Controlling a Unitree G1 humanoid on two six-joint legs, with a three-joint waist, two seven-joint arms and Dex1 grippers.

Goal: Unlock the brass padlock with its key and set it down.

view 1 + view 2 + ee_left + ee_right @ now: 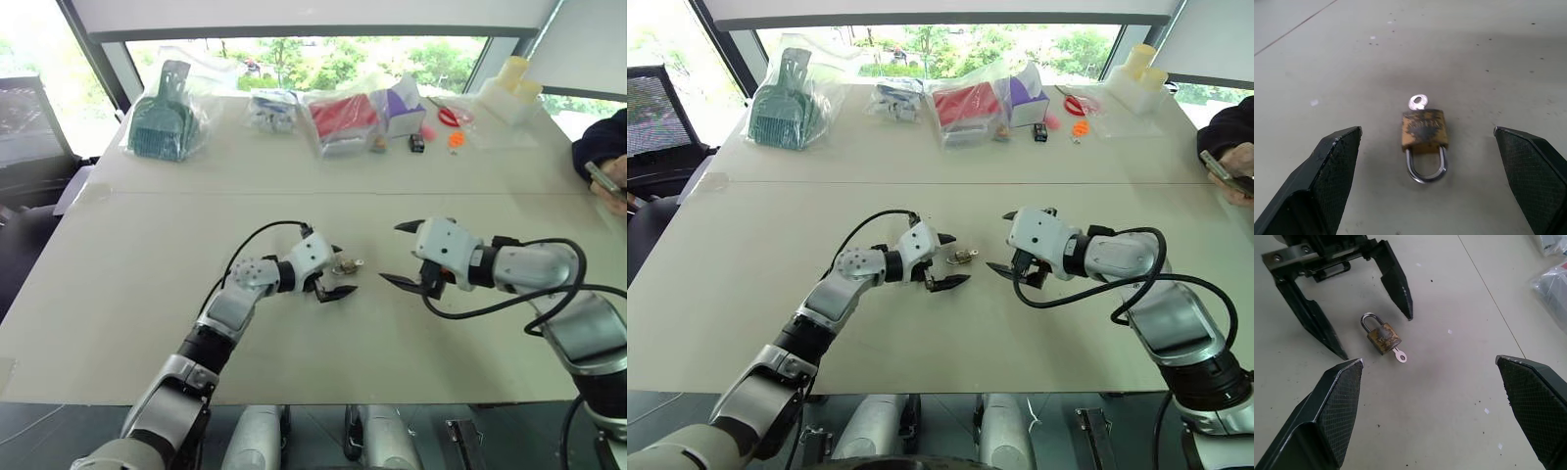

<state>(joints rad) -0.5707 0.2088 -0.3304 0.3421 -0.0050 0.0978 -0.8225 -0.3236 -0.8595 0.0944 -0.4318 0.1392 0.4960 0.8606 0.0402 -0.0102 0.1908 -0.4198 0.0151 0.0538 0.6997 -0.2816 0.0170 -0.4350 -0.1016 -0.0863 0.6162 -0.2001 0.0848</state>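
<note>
The brass padlock (1423, 129) lies flat on the pale table (147, 284), its silvery shackle (1425, 169) toward my left gripper. The key (1418, 102) sticks out of the lock's base. I cannot tell whether the shackle is released. My left gripper (343, 271) is open, its two black fingers straddling the lock without touching it. My right gripper (390, 253) faces it from the other side, also open and empty, a short way off. In the right wrist view the padlock (1383, 339) sits between the left gripper's fingers (1396, 281).
Along the table's far side lie plastic bags: a green brush set (162, 122), a red item (343, 117), a purple box (402, 103), plus red scissors (449, 116) and white bottles (514, 83). A person's hand with a phone (607, 181) is at the right edge.
</note>
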